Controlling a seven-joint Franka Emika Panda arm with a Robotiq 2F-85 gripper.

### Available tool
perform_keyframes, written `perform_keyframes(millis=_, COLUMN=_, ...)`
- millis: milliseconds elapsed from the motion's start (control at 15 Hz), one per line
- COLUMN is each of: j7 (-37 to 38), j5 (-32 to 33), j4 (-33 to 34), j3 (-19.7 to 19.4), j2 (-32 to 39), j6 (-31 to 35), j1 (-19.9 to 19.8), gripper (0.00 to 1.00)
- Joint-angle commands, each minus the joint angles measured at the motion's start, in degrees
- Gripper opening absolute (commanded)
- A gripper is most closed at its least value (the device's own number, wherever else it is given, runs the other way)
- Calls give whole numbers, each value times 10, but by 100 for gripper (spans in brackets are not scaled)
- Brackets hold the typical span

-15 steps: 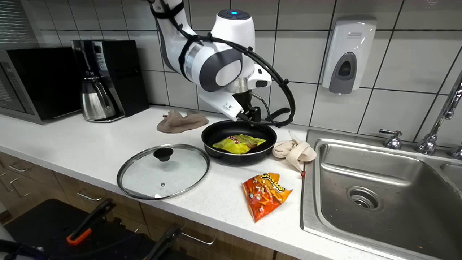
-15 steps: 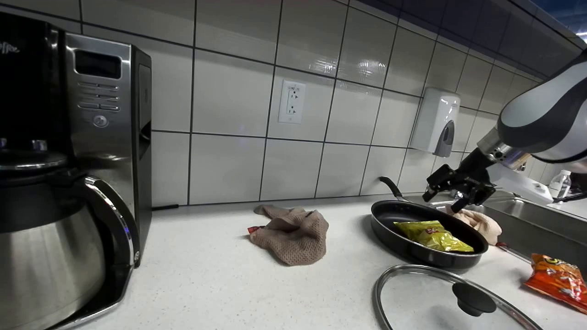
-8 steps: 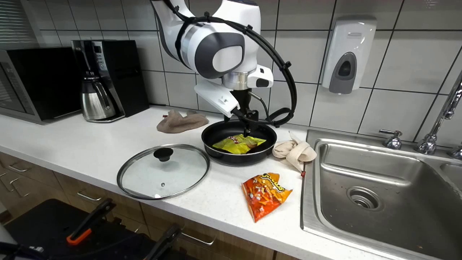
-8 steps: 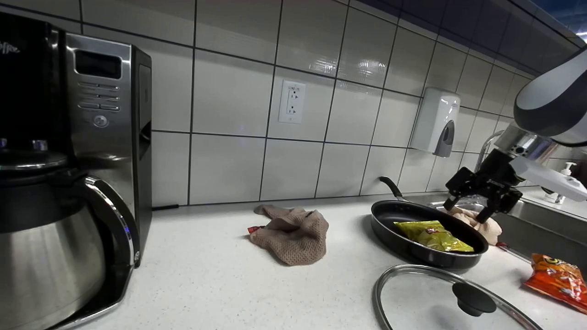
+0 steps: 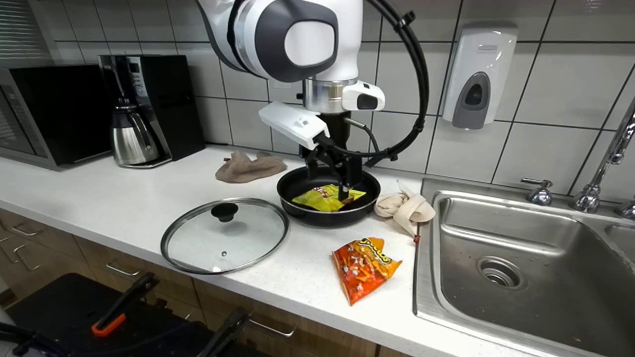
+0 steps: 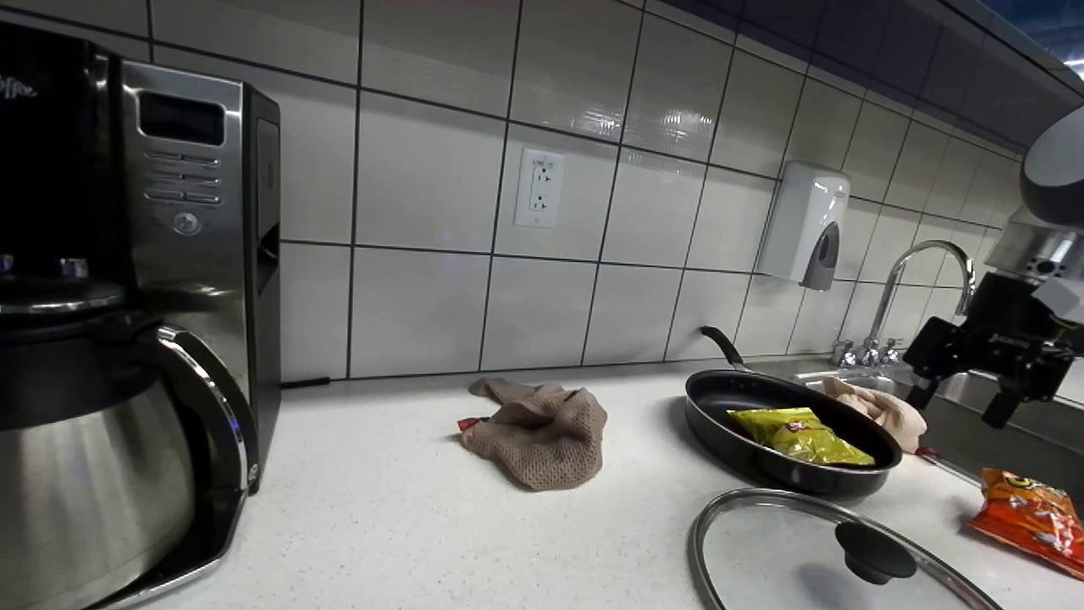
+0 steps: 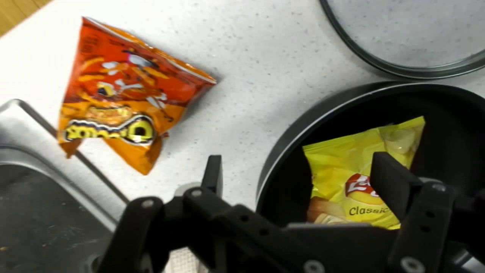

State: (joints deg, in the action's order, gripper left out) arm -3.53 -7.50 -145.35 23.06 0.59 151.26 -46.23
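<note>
Easiest thing to read here is the yellow bag, which says "Classic" in dark letters in the wrist view, just below a red logo where I can only get a white "La" because the rest is covered. The orange-red bag has chunky yellow lettering too, but it's so crumpled I can't get a full word out of it. In an exterior view the coffee maker shows "ffee" in white, clipped at the left edge, and the print on the outlet is too tiny for me.
</note>
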Motion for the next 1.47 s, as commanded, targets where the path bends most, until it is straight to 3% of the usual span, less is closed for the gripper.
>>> perform_keyframes(millis=0, j7=49, j5=52, j4=-40, j3=-143, j2=-63, j6=-22, j1=119, gripper=100)
perform_keyframes(millis=67, j7=21, j5=32, j4=-16, j3=-172, j2=-24, j6=-6, j1=152, gripper=100)
perform_keyframes(millis=200, j7=30, j5=45, j4=-27, j3=-208, j2=-39, j6=-8, j1=178, gripper=100)
perform_keyframes(millis=1133, j7=36, j5=46, j4=-32, j3=-212, j2=-43, j6=-8, j1=186, gripper=100)
perform_keyframes(millis=1400, j7=14, j5=52, j4=-15, j3=-293, j2=-15, j6=-5, j1=237, gripper=100)
